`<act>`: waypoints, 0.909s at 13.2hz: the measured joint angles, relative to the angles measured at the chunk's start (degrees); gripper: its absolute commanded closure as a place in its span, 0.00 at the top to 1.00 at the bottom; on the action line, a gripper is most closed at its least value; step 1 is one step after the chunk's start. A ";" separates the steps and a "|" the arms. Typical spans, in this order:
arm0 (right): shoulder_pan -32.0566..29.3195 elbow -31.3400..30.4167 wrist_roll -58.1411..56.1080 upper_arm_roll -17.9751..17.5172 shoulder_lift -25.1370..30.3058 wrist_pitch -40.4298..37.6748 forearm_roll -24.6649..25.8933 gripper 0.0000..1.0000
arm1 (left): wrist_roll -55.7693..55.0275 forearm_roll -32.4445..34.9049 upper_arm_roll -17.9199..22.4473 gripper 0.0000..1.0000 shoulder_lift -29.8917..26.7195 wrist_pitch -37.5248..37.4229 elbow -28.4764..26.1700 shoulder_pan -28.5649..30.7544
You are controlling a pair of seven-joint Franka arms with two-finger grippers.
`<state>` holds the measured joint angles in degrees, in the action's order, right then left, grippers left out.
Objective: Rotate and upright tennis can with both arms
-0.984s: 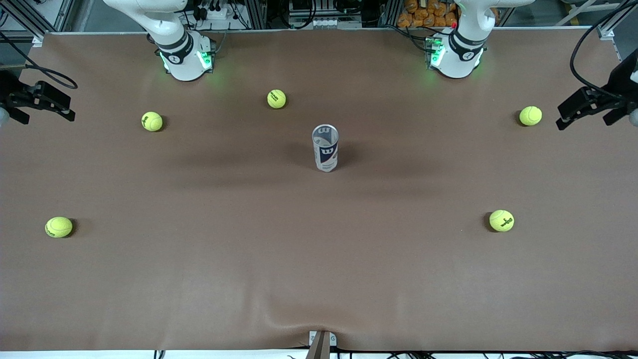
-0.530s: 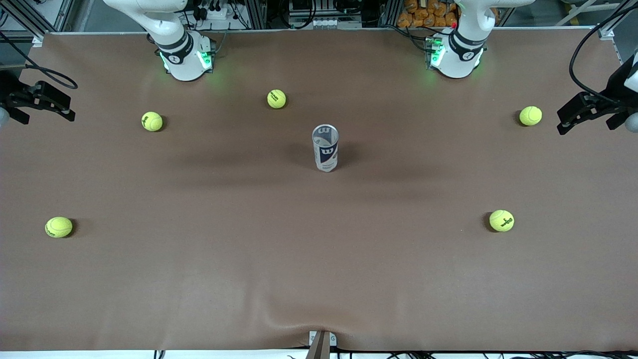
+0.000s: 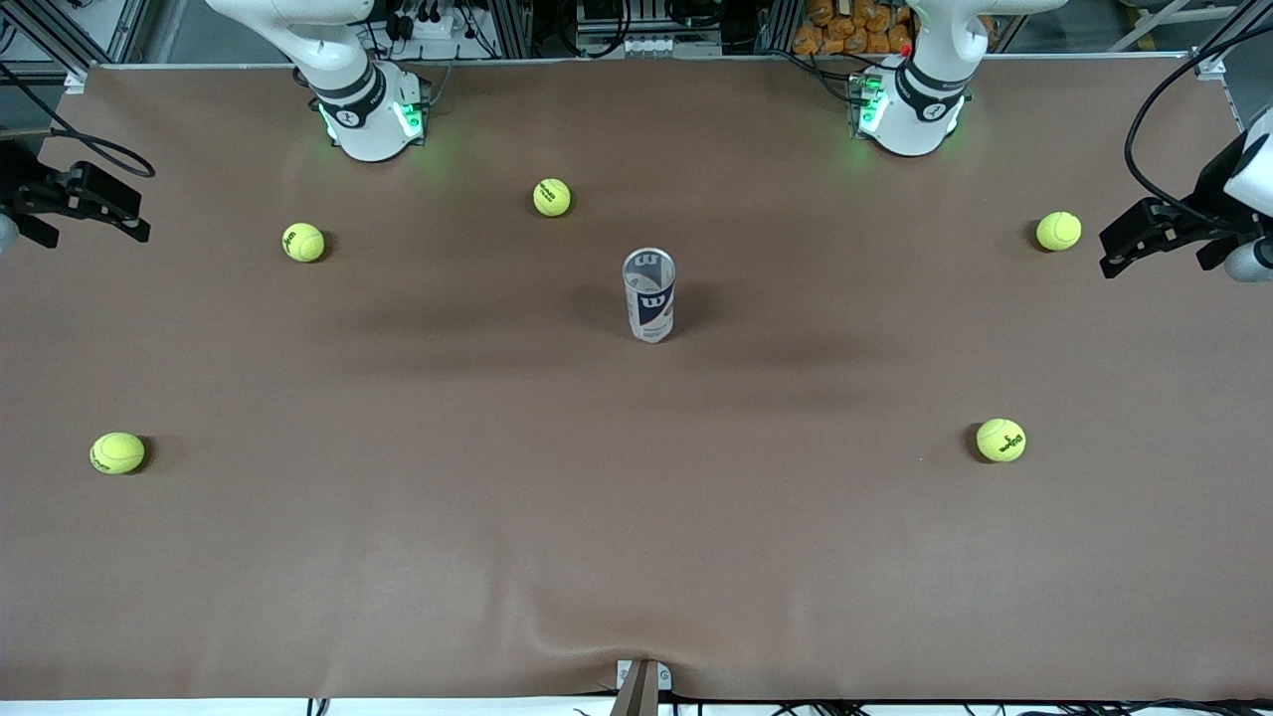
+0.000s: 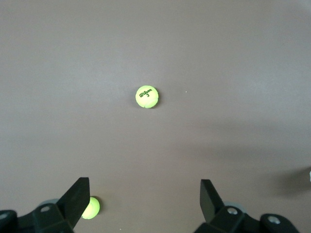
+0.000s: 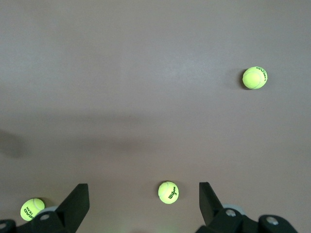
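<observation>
The tennis can (image 3: 648,295) is a clear tube with a white and navy "W" label, and it stands upright in the middle of the table. My left gripper (image 3: 1121,242) hangs open in the air over the left arm's end of the table, beside a tennis ball (image 3: 1058,231). My right gripper (image 3: 133,213) hangs open over the right arm's end. Both are well away from the can and hold nothing. In the left wrist view the left gripper (image 4: 144,199) has wide-apart fingers over bare mat. In the right wrist view the right gripper (image 5: 143,201) stands just as wide.
Several yellow-green tennis balls lie scattered on the brown mat (image 3: 636,517): one (image 3: 552,197) farther from the camera than the can, one (image 3: 303,242) and one (image 3: 117,452) toward the right arm's end, two (image 3: 1000,440) toward the left arm's end.
My left gripper has barely moved. The right gripper and the can have not moved.
</observation>
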<state>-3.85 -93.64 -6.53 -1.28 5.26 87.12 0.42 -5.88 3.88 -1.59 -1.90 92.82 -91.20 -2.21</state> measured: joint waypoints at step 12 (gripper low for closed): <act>1.24 0.70 -0.06 -0.11 0.12 -1.06 -0.94 1.00 | 1.46 -2.83 0.65 1.00 0.47 -1.47 -0.55 0.08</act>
<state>-2.61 -92.94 -6.59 -1.39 5.38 86.06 -0.52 -4.43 1.05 -0.94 -1.43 91.35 -91.74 -2.12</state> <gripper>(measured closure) 0.000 0.000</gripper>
